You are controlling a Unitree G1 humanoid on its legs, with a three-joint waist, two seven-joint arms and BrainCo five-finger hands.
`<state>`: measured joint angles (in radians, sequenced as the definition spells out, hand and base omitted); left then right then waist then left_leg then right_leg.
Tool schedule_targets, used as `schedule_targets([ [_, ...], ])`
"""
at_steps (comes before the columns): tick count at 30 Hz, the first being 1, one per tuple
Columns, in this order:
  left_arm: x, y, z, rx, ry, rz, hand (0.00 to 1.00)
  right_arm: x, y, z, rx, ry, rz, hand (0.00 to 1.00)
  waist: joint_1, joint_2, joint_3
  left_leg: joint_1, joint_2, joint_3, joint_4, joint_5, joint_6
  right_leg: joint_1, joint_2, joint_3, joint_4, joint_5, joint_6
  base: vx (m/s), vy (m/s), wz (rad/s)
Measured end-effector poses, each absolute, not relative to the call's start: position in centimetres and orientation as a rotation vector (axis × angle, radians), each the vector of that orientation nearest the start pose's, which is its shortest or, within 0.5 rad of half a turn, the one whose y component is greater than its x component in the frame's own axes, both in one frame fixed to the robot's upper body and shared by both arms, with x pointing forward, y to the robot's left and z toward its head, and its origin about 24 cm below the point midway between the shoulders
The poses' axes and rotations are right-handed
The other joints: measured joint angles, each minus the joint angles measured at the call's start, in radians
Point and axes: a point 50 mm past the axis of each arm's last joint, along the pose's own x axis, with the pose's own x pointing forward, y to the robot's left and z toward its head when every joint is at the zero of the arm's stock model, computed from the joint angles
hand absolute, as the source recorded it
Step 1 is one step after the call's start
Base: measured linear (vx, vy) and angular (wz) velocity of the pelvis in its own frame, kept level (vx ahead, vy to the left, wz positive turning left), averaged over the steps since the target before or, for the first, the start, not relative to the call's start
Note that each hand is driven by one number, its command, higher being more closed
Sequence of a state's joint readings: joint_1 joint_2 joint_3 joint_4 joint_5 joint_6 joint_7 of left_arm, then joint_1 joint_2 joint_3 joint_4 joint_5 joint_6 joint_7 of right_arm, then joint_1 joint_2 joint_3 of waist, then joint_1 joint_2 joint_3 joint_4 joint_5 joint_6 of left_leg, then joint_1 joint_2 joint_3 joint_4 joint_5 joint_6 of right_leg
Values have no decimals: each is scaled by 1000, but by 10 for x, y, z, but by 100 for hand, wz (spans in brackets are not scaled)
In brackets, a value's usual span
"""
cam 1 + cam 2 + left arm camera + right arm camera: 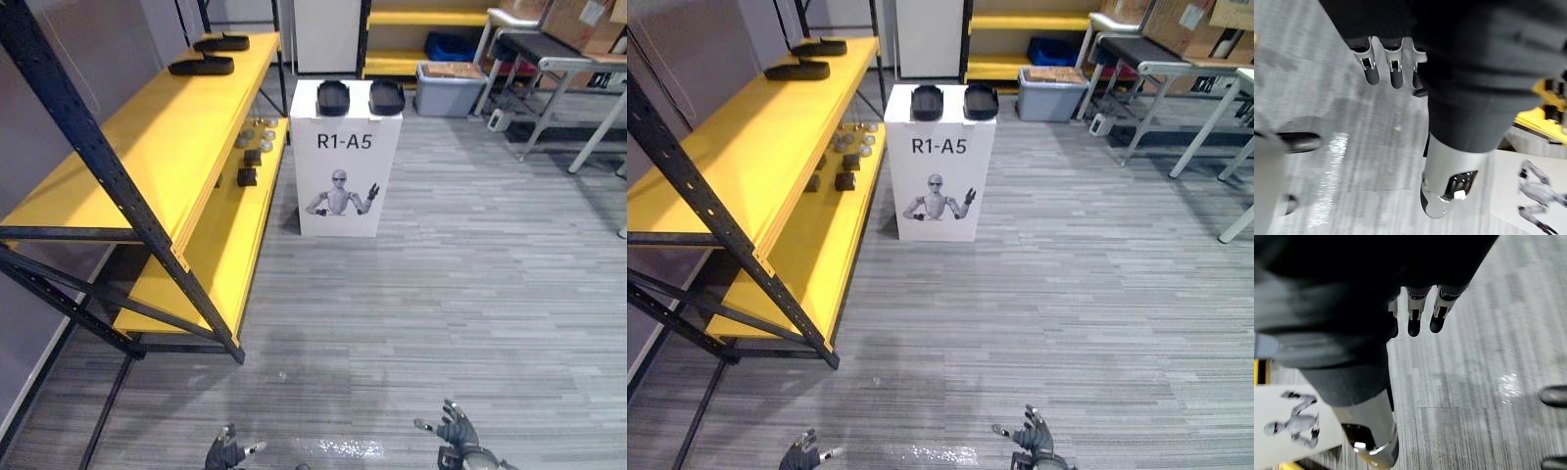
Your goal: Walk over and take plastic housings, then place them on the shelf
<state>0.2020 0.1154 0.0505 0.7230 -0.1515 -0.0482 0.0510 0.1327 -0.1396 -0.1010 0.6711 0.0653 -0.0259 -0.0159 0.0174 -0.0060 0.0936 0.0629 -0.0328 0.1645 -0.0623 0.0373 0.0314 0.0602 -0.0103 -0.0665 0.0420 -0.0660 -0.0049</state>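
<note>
As plastic housings [333,96] rest on stand [345,166], right robot hand [457,431] well apart.

Two plastic housings [333,97] sit atop the pedestal [343,181] — shelf [162,137] just left.

Bright, even overhead light. White stand [345,157] casts a faint soft shadow at its foot. Darker shade under the yellow shelf [176,127], left of the stand. Pale glare patch [338,448] on the grey floor [470,294], well in front of the stand.
</note>
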Motion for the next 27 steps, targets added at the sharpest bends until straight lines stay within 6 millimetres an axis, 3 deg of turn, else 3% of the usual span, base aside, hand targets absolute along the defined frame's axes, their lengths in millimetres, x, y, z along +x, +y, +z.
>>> schedule_targets([
  [11, 134, 208, -114, 1, 732, 214, 0, 154, -219, -112, -136, 746, -118, 0, -1, 16, 13, 20, 7, -1, 36, -45, -15, 27, 1, 9, -1, -11, 11, -20, -10, -5],
  [23, 120, 212, -114, 17, 748, 235, 0, 150, -225, -113, -154, 756, -155, 0, 1, 20, 15, -15, 11, 36, 33, -49, -7, -27, 6, 45, -4, -12, 15, -42, 5, -11],
  [27, 120, 223, -111, 16, 733, 301, 0, 157, -226, -110, -159, 735, -166, 0, 10, 22, 17, -49, 23, 83, 102, -107, 0, -44, 11, 87, -4, -8, 10, 76, 19, -33],
])
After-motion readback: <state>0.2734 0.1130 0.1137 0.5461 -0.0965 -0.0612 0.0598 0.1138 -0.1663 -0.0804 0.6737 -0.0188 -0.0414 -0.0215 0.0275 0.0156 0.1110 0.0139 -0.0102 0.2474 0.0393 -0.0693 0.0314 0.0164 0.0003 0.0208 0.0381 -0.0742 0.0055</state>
